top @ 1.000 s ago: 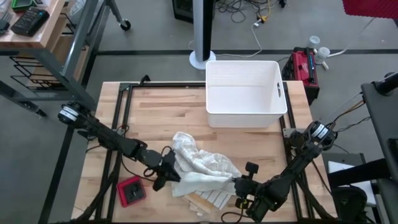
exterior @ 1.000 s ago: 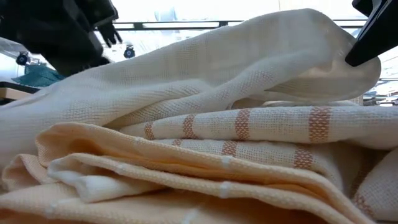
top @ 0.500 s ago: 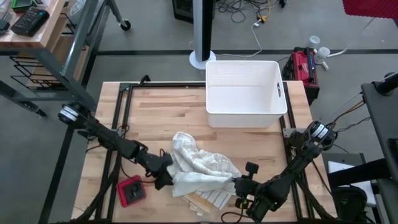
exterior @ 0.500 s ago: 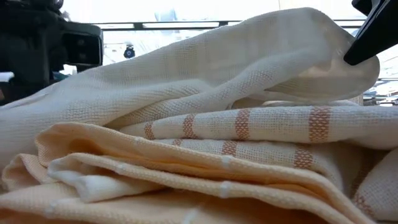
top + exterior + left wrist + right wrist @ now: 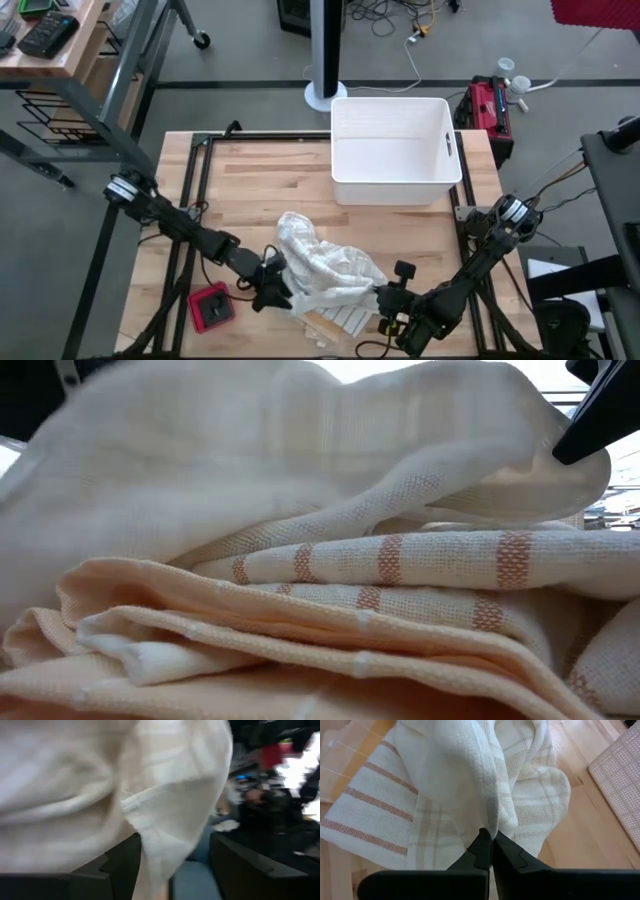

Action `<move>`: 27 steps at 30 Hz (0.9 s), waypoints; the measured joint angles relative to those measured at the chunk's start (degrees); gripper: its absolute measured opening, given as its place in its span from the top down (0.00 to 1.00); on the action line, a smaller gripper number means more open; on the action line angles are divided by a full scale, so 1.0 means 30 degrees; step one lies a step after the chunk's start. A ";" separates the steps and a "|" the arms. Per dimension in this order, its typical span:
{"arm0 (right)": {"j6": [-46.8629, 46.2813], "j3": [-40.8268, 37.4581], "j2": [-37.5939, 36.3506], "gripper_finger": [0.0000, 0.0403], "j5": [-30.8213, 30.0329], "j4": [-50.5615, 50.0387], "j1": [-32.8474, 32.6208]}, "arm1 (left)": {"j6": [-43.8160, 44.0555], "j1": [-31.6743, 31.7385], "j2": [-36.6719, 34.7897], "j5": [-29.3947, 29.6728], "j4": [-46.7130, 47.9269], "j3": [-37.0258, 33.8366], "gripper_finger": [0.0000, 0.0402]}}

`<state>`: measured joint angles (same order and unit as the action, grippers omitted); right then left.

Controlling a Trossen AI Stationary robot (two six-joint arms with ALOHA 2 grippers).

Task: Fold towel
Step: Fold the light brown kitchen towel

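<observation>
Low at centre frame, the right pincer (image 5: pixel 492 851) pinches the crumpled towel (image 5: pixel 325 270); the left pincer (image 5: pixel 275 293), spread wide, should seat one hem fully before closing

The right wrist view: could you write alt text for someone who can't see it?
The right gripper is pinched shut on a fold of a crumpled cream towel with a faint pale plaid, lying on a wooden table. The corner of a white perforated bin shows at one edge.
</observation>
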<state>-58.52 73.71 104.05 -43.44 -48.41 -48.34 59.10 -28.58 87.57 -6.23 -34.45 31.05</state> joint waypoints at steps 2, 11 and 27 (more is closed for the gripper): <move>0.0000 0.0000 0.0000 1.00 0.0007 0.0038 0.0000 | -0.0063 -0.0007 0.0376 -0.0196 -0.1342 0.0000 0.45; 0.0022 0.0007 0.0000 1.00 0.0029 0.0102 0.0000 | 0.0030 -0.0236 0.1639 -0.0018 -0.4133 0.0000 0.55; 0.1549 0.0940 -0.0407 1.00 -0.2144 0.1399 0.0916 | -0.6781 -0.1967 0.1938 0.0401 0.4587 0.4251 0.61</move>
<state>-53.87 76.53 102.83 -49.87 -44.21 -45.59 38.75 -34.48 93.39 -5.03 -20.69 43.80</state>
